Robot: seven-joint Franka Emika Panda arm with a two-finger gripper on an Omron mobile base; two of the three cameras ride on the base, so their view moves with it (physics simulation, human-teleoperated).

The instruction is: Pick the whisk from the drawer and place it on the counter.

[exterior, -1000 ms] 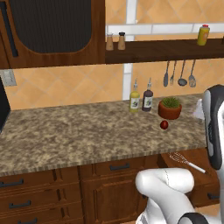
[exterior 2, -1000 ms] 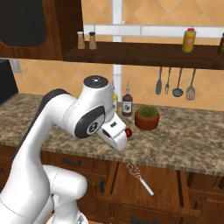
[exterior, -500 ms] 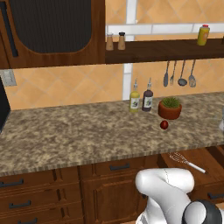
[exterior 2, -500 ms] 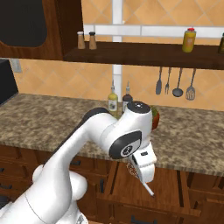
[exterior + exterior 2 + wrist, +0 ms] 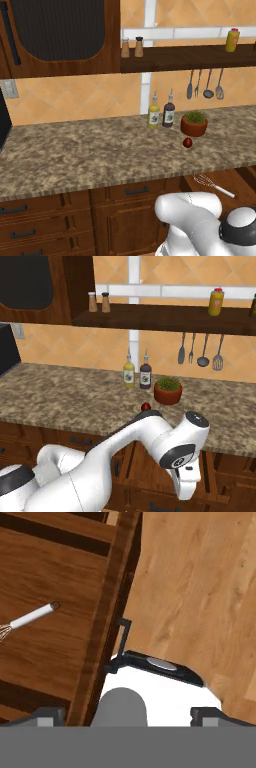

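Hand view looks straight down past the gripper (image 5: pixel 127 712), whose two dark finger tips stand well apart at the bottom edge with nothing between them, so the jaws are wide and empty. In that view the whisk (image 5: pixel 27 619) lies flat on the floor of the open drawer (image 5: pixel 60 587), up and to the left of the gripper, its pale handle end pointing toward the drawer's front wall while the wire loops run off the frame's left edge. The gripper itself sits over the drawer's front edge and the pale wood floor of the room beyond it, not over the utensil. To do the reach well, the robot should judge it needs to carry the hand back over the drawer, turn the wrist so the fingers straddle the slim handle across its width, and descend on the handle rather than the springy loops, keeping clear of the low drawer side. Left base view gives what the hand view cannot: the whole whisk (image 5: pixel 214 185), loops to the left and handle running right and nearer, in the drawer (image 5: pixel 237 182) just below the counter (image 5: pixel 90 150). Right base view shows the arm bent down in front of the counter (image 5: pixel 60 391), hiding the drawer's contents.
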